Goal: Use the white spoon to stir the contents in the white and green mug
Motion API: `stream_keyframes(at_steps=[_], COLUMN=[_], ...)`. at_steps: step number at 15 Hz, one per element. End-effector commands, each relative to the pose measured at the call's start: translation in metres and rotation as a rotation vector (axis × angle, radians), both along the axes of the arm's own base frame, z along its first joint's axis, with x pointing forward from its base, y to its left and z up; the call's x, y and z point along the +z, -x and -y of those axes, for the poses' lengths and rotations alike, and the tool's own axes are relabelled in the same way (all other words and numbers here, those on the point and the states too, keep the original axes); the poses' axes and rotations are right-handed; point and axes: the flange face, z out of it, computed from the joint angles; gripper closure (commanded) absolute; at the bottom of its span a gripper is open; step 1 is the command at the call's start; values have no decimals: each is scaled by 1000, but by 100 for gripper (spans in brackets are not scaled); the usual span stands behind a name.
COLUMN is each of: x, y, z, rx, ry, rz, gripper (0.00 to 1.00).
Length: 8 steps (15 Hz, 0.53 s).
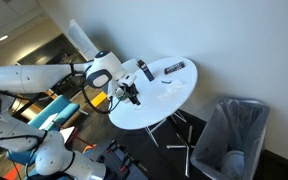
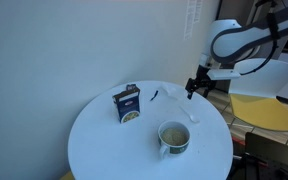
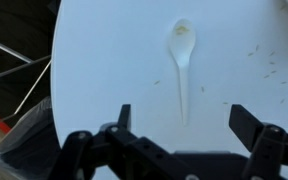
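Spoon (image 3: 182,65) lies flat on the white table (image 3: 104,60) in the wrist view. Its round end points away from the gripper (image 3: 182,112). Its thin handle runs back toward the gripper. The gripper hangs over the handle end with its two fingers (image 3: 124,118) spread wide, one on each side of the handle. The fingers do not touch the spoon. Small yellowish specks (image 3: 269,65) dot the table off to one side of the spoon.

The mug (image 2: 174,138) stands upright on the table in an exterior view, near the edge closest to that camera. It is pale outside and darker inside. I cannot tell what is in it. The mug is well apart from the gripper, and nothing touches it.

A blue box (image 2: 128,104) stands on the table too, a bit apart from the mug. In an exterior view, the same box (image 1: 144,70) stands upright on the table and a flat dark bar (image 1: 174,67) lies near it. A bin (image 1: 234,130) sits on the floor beside the table.
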Motion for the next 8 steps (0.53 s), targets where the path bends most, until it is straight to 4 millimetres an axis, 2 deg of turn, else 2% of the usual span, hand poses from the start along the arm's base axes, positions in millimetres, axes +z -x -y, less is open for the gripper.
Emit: stream_keyframes(at_steps=[1, 8], x=[-18, -54], y=[-25, -56], z=[8, 8], rx=[-28, -34], ry=[-1, 7], rz=[-51, -110], gripper=[0, 0])
